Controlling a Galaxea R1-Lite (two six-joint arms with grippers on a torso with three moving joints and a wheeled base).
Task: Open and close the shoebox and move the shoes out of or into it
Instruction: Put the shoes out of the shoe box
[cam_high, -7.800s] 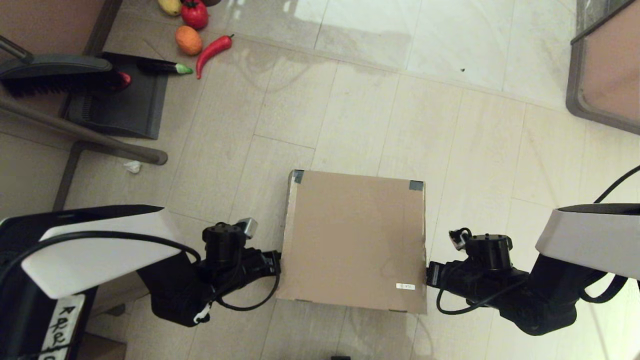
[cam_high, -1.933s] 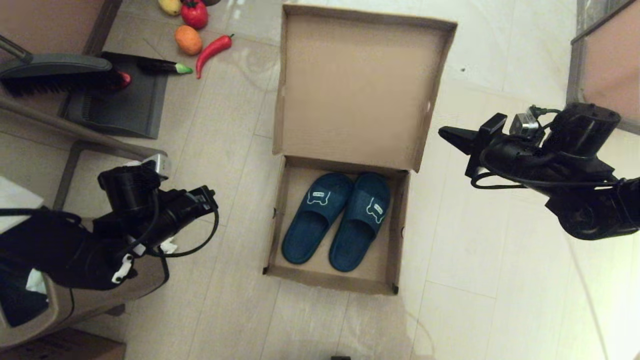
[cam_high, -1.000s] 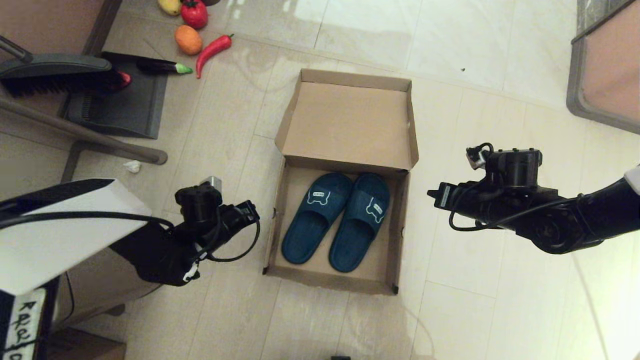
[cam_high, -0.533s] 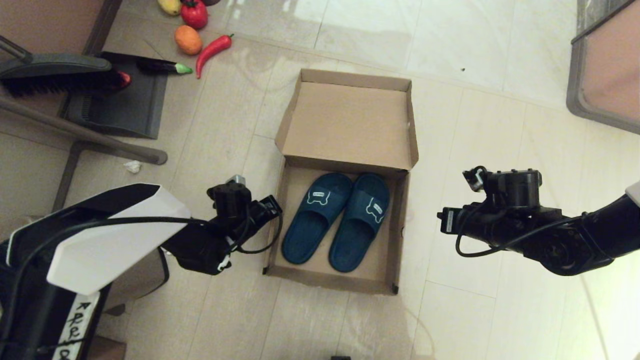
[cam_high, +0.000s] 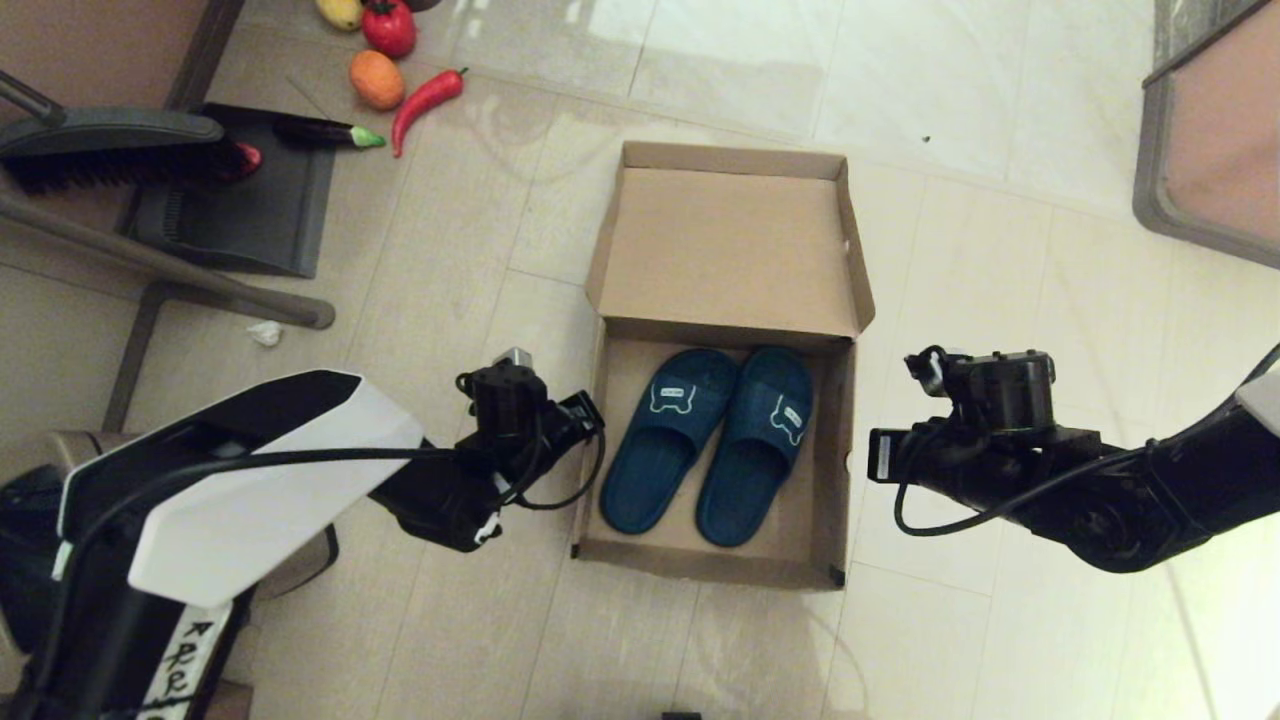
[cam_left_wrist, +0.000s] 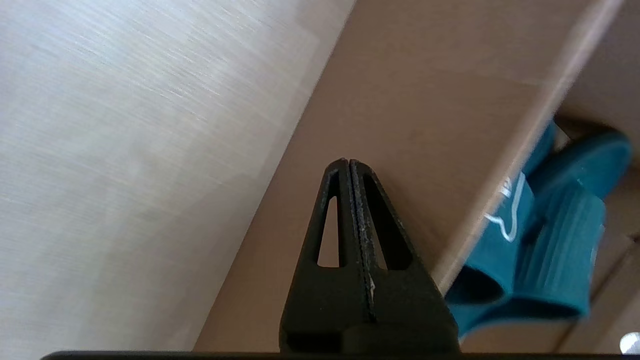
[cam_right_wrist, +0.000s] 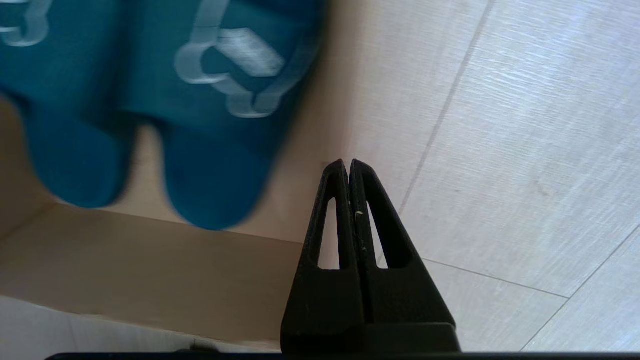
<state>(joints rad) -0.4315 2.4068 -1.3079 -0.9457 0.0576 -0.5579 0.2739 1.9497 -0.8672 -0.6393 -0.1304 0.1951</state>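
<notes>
The left gripper (cam_left_wrist: 348, 165) has its fingers pressed together on nothing and sits against the outer left wall of the shoebox (cam_high: 838, 440), near the middle of that side; in the left wrist view its closed tips lie over the brown cardboard, with the teal straps showing just past the rim. The right gripper (cam_right_wrist: 347, 165) is likewise closed and empty, level with the box's right wall and just beside it; whether it touches the cardboard cannot be told. What has changed within the last second: the left arm has swung in from well clear of the box to its side, the right arm has drawn back and up toward the opposite wall, and the whole box has slid a little to the robot's right across the floor, which suggests the left gripper nudged it. The lid, upright two seconds ago, now lies folded back flat on the tiles beyond the box body. So the opening step looks finished, and the box is bracketed by both arms. The shoes (cam_high: 708, 448) lie side by side inside the box, toes away from the robot, between the two grippers and lower than the rim. Taking them out will likely require a gripper to open and reach in over the wall.
</notes>
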